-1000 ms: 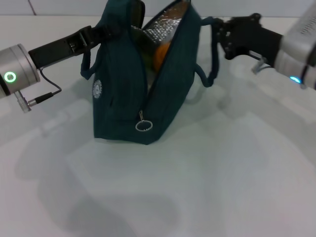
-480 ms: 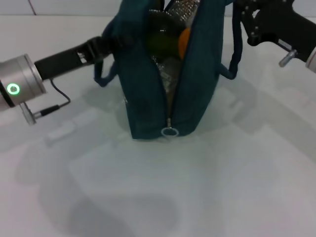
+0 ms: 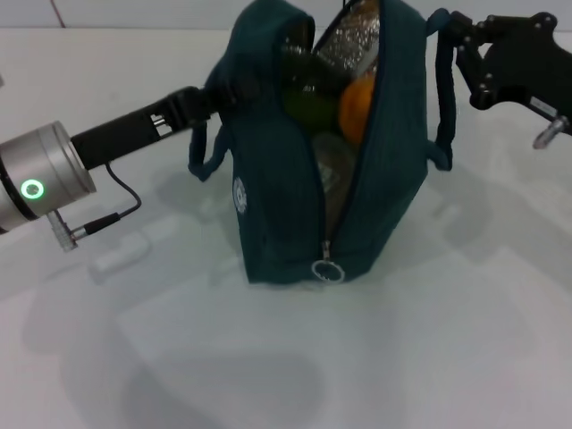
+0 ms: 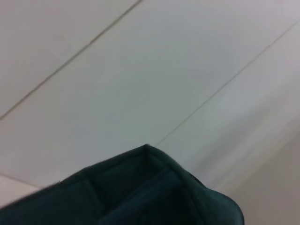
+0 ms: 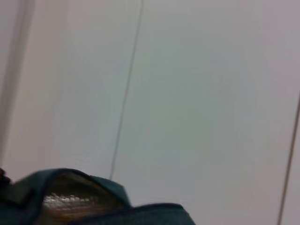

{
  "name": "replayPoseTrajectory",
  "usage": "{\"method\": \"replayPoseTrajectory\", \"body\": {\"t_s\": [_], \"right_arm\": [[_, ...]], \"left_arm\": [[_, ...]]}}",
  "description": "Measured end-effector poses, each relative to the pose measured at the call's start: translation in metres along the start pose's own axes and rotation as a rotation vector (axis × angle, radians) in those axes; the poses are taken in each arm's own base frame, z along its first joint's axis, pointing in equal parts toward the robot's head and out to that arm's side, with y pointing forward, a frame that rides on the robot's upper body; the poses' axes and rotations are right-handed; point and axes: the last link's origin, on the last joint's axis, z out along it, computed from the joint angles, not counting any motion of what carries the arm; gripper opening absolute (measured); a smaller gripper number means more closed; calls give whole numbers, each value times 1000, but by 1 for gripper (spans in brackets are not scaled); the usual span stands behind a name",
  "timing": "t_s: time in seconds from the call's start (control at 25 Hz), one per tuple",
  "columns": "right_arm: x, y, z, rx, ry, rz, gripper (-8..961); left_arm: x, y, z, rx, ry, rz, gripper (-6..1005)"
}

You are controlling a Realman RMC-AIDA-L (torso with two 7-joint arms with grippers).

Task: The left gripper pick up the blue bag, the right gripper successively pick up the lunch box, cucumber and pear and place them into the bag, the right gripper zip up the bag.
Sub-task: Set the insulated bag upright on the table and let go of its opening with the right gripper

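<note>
While the white surface [image 3: 429, 357] takes up most of the head view, the blue bag [image 3: 277, 223] is stood upright on it, unzipped. It's flanked by the left gripper [image 3: 219, 94], jaws clamped on its left edge, and the right gripper [image 3: 465, 45] by the strap, those jaws closed on it. Something dark green [image 3: 308, 89] and something orange [image 3: 357, 107] are seen inside, with the zipper ring [image 3: 327, 271] lowest.

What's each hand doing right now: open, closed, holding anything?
Left hand: closed on the bag at its left side.
Right hand: at the bag's right strap; closed on it.
</note>
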Motion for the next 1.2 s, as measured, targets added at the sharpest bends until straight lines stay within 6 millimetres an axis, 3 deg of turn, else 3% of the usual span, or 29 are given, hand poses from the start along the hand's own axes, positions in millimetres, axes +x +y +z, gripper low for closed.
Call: {"method": "replayPoseTrajectory", "body": {"t_s": [0.32, 0.84, 1.2], "right_arm": [[-13, 2, -26, -29, -71, 27, 14], [-12, -9, -63, -38, -89, 92, 11], [1, -20, -51, -1, -37, 121, 12]], "left_arm": [[-4, 8, -2, -76, 40, -16, 67], [-12, 16, -9, -128, 43, 31, 67], [-18, 9, -2, -113, 63, 47, 67]]}}
